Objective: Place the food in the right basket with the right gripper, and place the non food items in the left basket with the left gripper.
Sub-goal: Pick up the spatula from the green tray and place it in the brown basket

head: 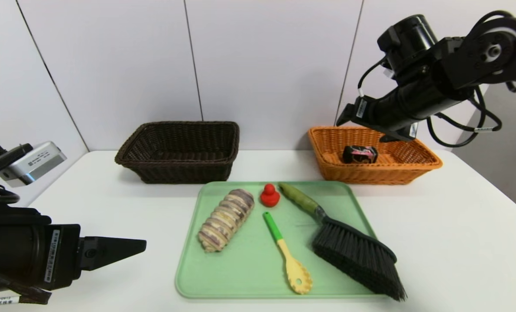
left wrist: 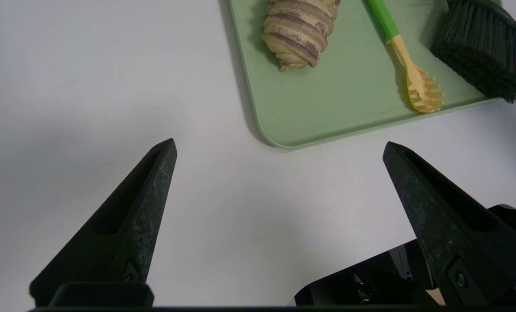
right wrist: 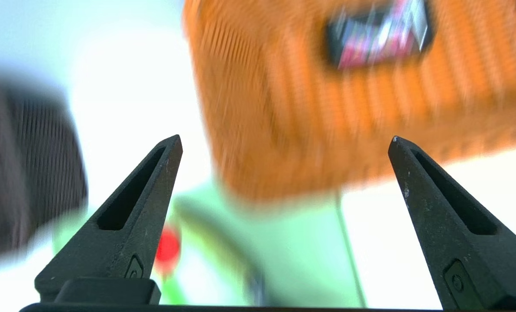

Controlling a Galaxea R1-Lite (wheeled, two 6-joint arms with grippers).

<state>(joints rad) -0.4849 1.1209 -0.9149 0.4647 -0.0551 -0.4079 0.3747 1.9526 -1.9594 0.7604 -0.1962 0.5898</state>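
**Black box in the orange basket, striped roll on the tray**

Head view, placed against the green tray (head: 258, 277):
- Striped beige roll (head: 226, 219) lying on the tray's left half, slanted.
- Red knob toy (head: 270, 195) upright near the tray's far edge, just right of the roll's far end.
- Yellow slotted spoon (head: 289, 255) with green handle lying mid-tray, head toward the near edge.
- Hand brush (head: 353, 247) on the tray's right side, olive handle toward the far edge, black bristles overhanging the near right corner.
- Dark brown basket (head: 177, 149) beyond the tray's far left corner, on the white table (head: 457, 242).
- Orange basket (head: 372, 156) beyond the tray's far right corner, holding the small black box (head: 360, 154).
- Right gripper (head: 366, 125) hanging above the orange basket, apart from the box.
- Left gripper (head: 128, 249) low at the tray's near left, off the tray.

Left wrist view:
- Left gripper (left wrist: 279, 147) with jaws spread wide, nothing between them, above bare table near the tray (left wrist: 327, 117) corner.
- Roll (left wrist: 299, 32), spoon (left wrist: 413, 73) and brush bristles (left wrist: 487, 47) visible on the tray.

Right wrist view (blurred):
- Right gripper (right wrist: 286, 138) with jaws wide apart and empty.
- Orange basket (right wrist: 327, 112) with the box (right wrist: 377, 37) inside, beyond the fingertips.
- Dark basket (right wrist: 28, 173), red toy (right wrist: 169, 249) and tray (right wrist: 301, 251) showing too.
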